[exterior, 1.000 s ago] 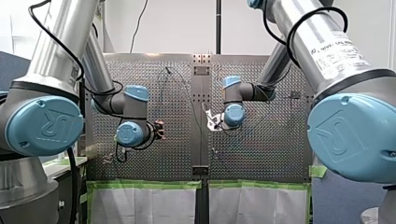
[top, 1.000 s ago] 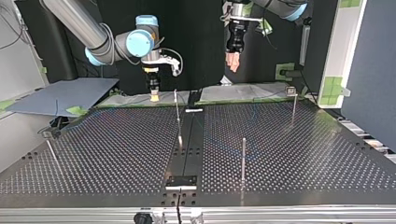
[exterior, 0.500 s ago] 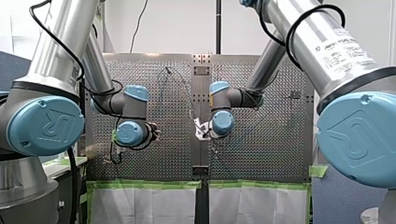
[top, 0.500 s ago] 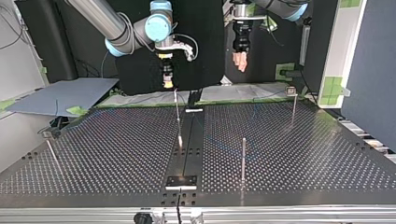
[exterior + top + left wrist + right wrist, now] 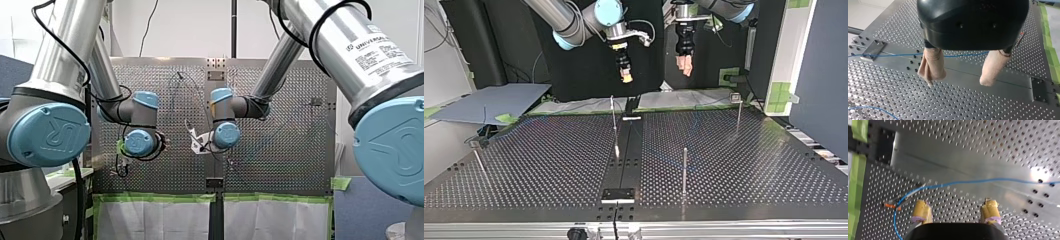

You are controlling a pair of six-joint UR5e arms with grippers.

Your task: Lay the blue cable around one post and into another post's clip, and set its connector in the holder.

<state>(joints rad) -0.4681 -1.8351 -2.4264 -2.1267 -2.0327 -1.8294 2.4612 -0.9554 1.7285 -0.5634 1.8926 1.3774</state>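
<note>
Front view: both arms hang over the counter. I cannot tell how the tools stand here.

Top view: the right tool and the left tool are high above the counter.

Left wrist view: the left tool is spread wide and holds nothing. The cable lies flat on the counter under it.

Right wrist view: the right tool is spread wide and holds nothing. The cable lies ahead of it and bends down beside one finger.

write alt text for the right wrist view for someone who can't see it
My right hand hangs open and empty over the perforated table, its yellow-padded fingers apart. The blue cable lies across the table ahead of them, then bends back beside one finger, passing a slim orange-tipped rod.
</note>
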